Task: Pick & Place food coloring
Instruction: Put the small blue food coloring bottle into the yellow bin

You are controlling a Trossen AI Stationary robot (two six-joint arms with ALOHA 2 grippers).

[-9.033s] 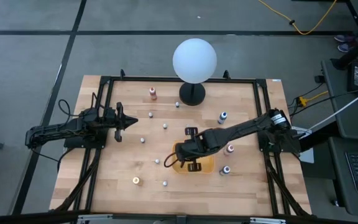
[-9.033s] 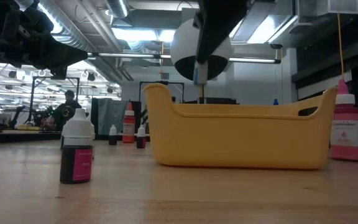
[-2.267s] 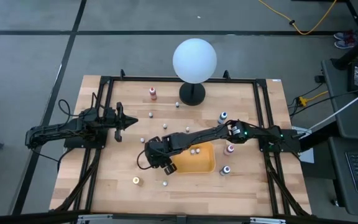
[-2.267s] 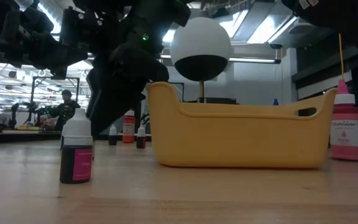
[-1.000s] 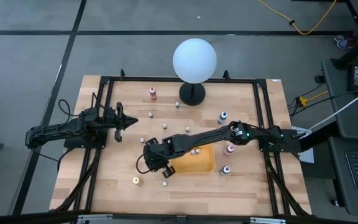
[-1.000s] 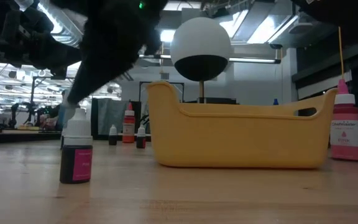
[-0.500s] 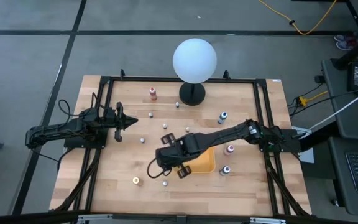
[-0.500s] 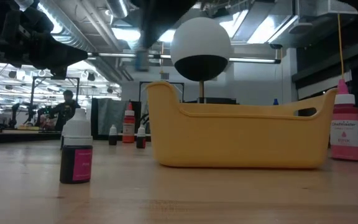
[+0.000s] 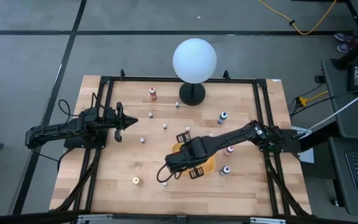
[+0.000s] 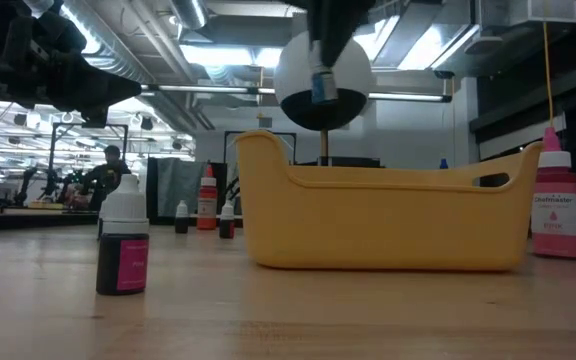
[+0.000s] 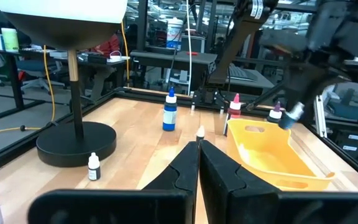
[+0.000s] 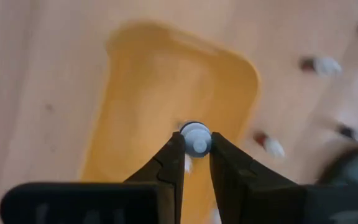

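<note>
While a small pale-capped food coloring bottle (image 12: 195, 138) is pinched between the fingers of the right gripper (image 12: 196, 155), it hangs above the open yellow tray (image 12: 166, 81), cap toward the wrist camera; the low view shows the same bottle (image 10: 320, 85) held clear of the tray rim (image 10: 388, 180), with the white globe lamp (image 10: 323, 75) behind it; from above, the right gripper (image 9: 188, 157) sits over the tray (image 9: 205, 165) near the middle of the wooden table (image 9: 104, 180).

Other bottles stand loose on the table: a pink-labelled one (image 10: 124, 250) in front of the tray in the low view; a tall pink one (image 10: 556, 205) beside the tray's far end; a blue one (image 11: 169, 112) and two more (image 11: 234, 107), (image 11: 275, 112) near the tray in the left wrist view; a red-orange one (image 9: 153, 94) near the table's far edge; an orange one (image 9: 136, 181) toward the near edge; several small ones are scattered between these.

The left gripper (image 9: 129, 121) rests at the table's left side, well apart from the tray; its fingers (image 11: 185, 168) are pressed together with nothing between them.

A person (image 10: 108, 170) is visible in the room beyond the table.
</note>
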